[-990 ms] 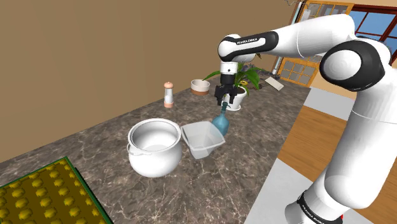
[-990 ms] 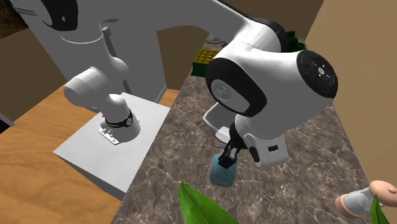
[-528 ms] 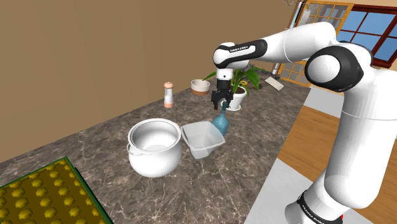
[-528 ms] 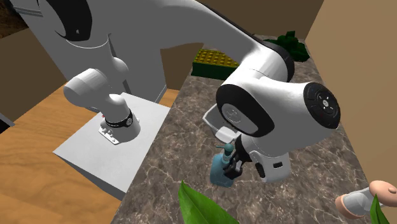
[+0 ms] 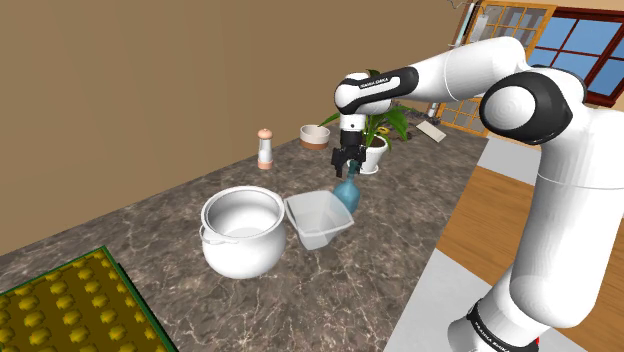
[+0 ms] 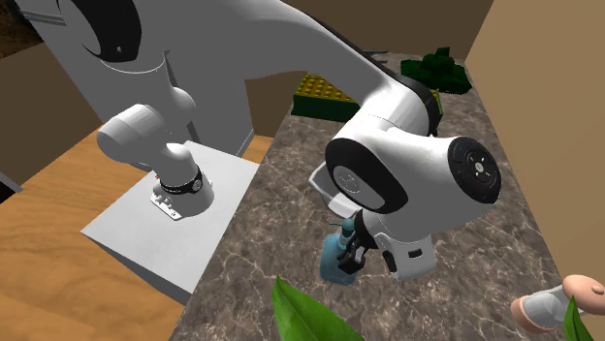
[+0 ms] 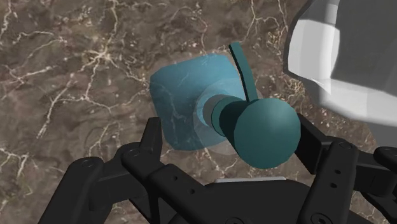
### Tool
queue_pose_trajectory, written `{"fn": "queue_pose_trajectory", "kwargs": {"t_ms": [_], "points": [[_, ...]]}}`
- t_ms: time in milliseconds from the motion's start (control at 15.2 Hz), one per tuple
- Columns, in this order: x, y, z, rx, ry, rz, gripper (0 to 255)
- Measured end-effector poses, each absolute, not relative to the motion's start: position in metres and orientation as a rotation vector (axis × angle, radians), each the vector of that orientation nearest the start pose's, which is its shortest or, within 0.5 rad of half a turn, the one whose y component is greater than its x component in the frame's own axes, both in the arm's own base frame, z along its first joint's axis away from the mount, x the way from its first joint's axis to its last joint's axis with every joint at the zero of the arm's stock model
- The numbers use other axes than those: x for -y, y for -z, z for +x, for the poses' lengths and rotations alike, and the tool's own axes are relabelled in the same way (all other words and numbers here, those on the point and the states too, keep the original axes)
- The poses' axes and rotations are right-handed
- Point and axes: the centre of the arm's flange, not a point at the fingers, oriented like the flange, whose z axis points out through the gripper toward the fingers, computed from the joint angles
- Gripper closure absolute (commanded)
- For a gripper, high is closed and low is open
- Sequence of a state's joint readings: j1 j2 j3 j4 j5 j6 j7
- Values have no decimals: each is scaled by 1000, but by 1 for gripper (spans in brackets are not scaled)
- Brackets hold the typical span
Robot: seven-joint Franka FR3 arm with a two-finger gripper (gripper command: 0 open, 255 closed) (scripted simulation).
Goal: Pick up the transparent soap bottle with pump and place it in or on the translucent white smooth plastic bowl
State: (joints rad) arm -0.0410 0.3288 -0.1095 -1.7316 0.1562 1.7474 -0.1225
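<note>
The tool (image 5: 346, 166) hangs just over the teal see-through soap bottle (image 5: 346, 193), a little right of the shoulder view's middle. In the wrist view its black fingers (image 7: 151, 137) stand apart on either side of the round pump head, released, so the bottle is not held. The bottle stands upright on the brown marbled surface (image 5: 400, 245). It is just beside the pale bowl (image 5: 322, 236), which lies to its lower left in the shoulder view.

Open counter (image 5: 405, 225) around the soap bottle (image 5: 346, 193), bowl (image 5: 322, 232) just beside it, potted plant (image 5: 375, 152) near behind
</note>
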Motion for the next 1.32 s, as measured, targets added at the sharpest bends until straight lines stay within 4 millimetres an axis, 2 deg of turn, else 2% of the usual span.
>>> {"fn": "queue_pose_trajectory", "kwargs": {"t_ms": [66,132,858,1320], "points": [[73,-370,605,-117,-435,-2954,0],[73,-370,605,-117,-435,-2954,255],[73,-372,605,-117,-435,-2954,255],[72,-407,604,-117,-435,-2955,255]]}}
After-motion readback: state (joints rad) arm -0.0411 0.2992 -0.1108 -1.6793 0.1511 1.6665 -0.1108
